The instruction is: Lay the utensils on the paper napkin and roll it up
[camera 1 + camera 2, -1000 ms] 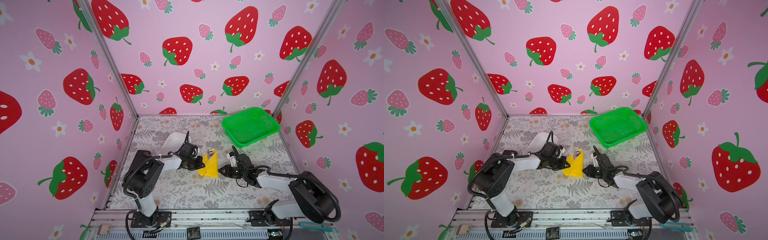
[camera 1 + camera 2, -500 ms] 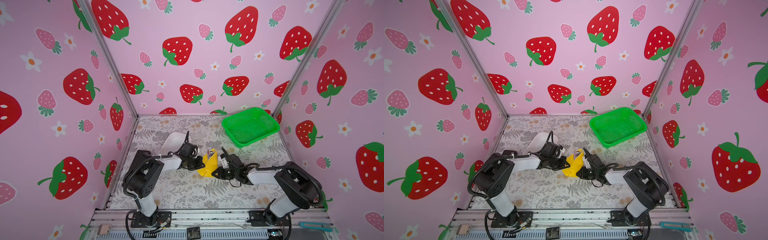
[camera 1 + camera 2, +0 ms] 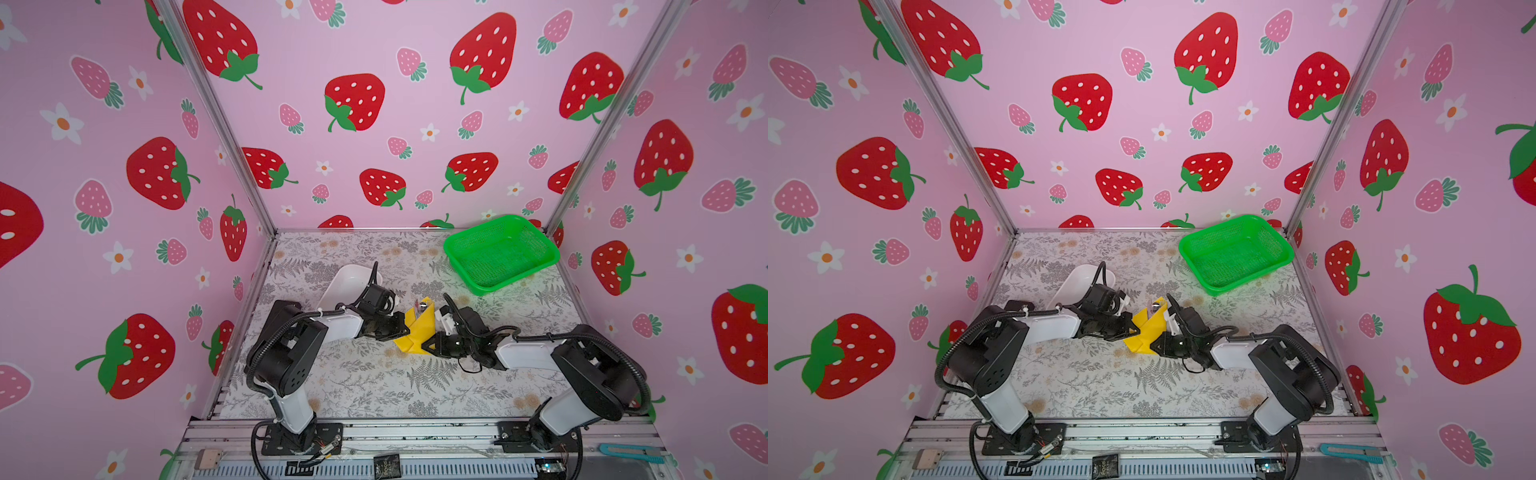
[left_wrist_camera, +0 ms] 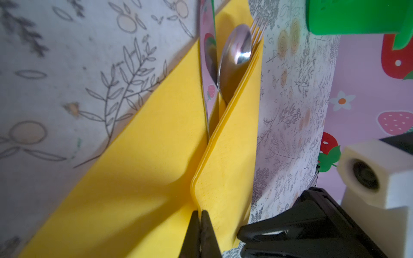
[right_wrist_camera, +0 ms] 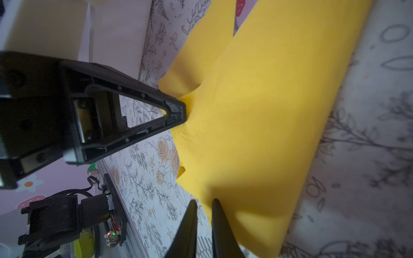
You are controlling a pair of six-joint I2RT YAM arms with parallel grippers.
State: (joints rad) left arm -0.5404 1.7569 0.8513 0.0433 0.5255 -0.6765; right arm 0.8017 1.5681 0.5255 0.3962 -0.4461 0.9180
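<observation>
The yellow paper napkin (image 3: 415, 332) (image 3: 1148, 328) lies mid-table, folded over the utensils. Only their shiny heads stick out of its far end (image 3: 422, 305). In the left wrist view the spoon (image 4: 237, 51), the fork's tines (image 4: 258, 26) and a flat blade (image 4: 207, 55) lie in the fold of the napkin (image 4: 156, 156). My left gripper (image 3: 403, 328) (image 4: 200, 212) is shut on the edge of the folded flap. My right gripper (image 3: 428, 345) (image 5: 204, 202) is at the napkin's (image 5: 268, 111) near right edge. Its jaws are a narrow slit apart with nothing between them, and one finger overlaps the paper.
A green mesh basket (image 3: 490, 289) stands at the back right. A white dish (image 3: 345, 282) lies behind my left arm. A teal tool (image 3: 627, 451) rests on the front rail at the right. The two grippers are close together, one on each side of the napkin.
My right gripper has moved left across the table, from clear of the napkin to against its near right edge. The left gripper has kept its hold in place.
</observation>
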